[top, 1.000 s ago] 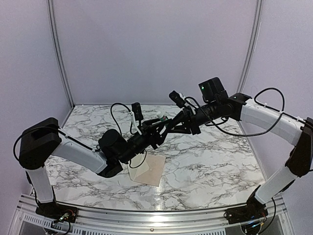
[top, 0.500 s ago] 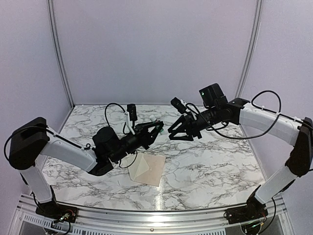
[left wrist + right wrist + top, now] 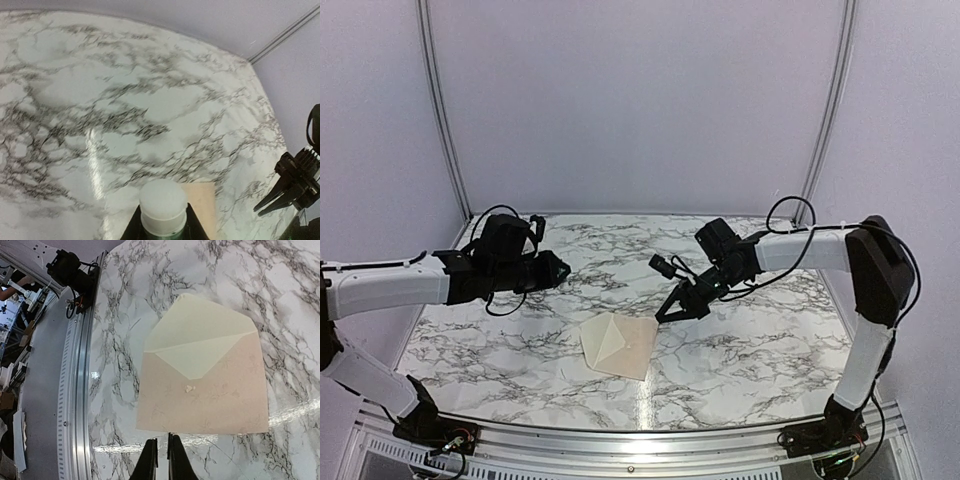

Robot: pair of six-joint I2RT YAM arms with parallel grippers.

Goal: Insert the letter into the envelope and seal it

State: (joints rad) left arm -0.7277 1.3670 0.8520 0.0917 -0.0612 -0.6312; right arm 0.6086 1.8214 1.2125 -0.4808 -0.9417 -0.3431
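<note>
though flat, envelope two-toned; cream flap, peach body

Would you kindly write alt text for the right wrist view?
An envelope lies flat on the marble table, its triangular flap open and pointing away from the right gripper, which is shut and hovers just off its near edge.

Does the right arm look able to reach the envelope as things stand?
Probably yes: the right gripper hangs close beside the envelope, nothing lies between them, and the left gripper is well off to the side.
</note>
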